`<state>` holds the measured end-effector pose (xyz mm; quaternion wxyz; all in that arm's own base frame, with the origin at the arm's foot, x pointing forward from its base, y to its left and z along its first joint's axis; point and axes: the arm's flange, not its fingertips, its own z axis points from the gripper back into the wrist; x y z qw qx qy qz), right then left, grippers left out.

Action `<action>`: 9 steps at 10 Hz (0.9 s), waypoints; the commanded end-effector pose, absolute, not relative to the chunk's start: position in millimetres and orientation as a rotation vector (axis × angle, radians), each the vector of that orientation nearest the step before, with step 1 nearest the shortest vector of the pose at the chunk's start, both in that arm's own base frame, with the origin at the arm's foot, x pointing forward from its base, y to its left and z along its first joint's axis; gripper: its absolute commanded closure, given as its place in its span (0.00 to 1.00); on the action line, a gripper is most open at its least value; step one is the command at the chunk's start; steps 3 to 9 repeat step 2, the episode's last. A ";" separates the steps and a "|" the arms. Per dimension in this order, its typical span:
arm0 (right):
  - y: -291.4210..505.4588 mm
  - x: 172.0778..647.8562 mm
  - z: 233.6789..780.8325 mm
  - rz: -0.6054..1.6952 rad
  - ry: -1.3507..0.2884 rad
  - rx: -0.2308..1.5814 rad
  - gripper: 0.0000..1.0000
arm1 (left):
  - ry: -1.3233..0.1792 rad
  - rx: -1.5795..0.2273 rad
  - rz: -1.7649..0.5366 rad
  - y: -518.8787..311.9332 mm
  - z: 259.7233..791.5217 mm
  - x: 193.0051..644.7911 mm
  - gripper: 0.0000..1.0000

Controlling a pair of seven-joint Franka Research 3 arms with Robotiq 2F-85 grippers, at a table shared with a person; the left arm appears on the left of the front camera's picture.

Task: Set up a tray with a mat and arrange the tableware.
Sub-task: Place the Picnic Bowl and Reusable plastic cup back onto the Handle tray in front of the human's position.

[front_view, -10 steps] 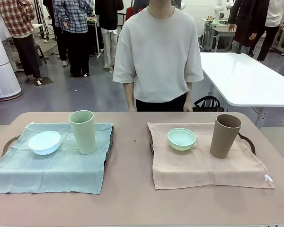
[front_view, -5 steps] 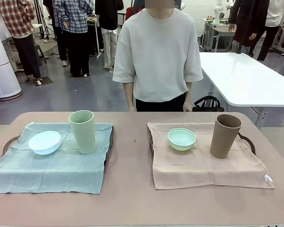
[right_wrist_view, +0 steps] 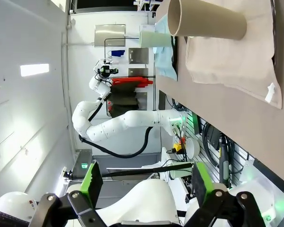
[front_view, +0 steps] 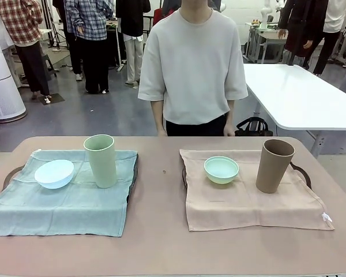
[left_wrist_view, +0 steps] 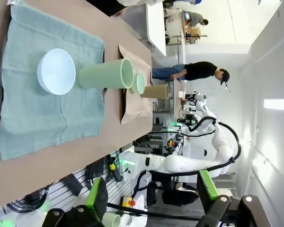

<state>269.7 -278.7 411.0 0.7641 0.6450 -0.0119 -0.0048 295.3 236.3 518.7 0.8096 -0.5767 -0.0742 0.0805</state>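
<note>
**Two trays dressed, both grippers clear of the table**

Landmark: the brown table (front_view: 161, 242), seen from the robot's side, taken left to right.

- Left end: a teal mat (front_view: 57, 202) draped over a dark tray (front_view: 134, 173), whose edge shows at the mat's right side. On the mat's far-left part sits the pale blue bowl (front_view: 54, 173). Just right of it stands the pale green tumbler (front_view: 101, 160), upright, near the bowl but apart from it.
- Table centre: bare surface between the two mats.
- Right end: a beige mat (front_view: 248, 205) over a second tray, its handle (front_view: 303, 172) poking out at the right. The mint green bowl (front_view: 221, 169) rests on the mat's far-left part; the tan-brown tumbler (front_view: 274, 165) stands upright to its right, well apart.
- Far edge: a person in a pale T-shirt (front_view: 193, 63) stands behind the table, arms down.
- Left gripper (left_wrist_view: 151, 201): jaws spread wide, nothing between the green pads, off the table's near edge.
- Right gripper (right_wrist_view: 144, 187): jaws likewise wide and empty, off the table's edge near the beige mat.
</note>
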 end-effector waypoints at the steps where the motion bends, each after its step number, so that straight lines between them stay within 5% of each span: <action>1: -280.5 268.2 411.3 -0.015 -0.030 1.402 0.00 | -0.183 -1.253 0.164 231.7 517.3 292.5 0.00; 9: -280.5 268.2 411.3 -0.015 -0.030 1.402 0.00 | -0.183 -1.253 0.164 231.7 517.3 292.5 0.00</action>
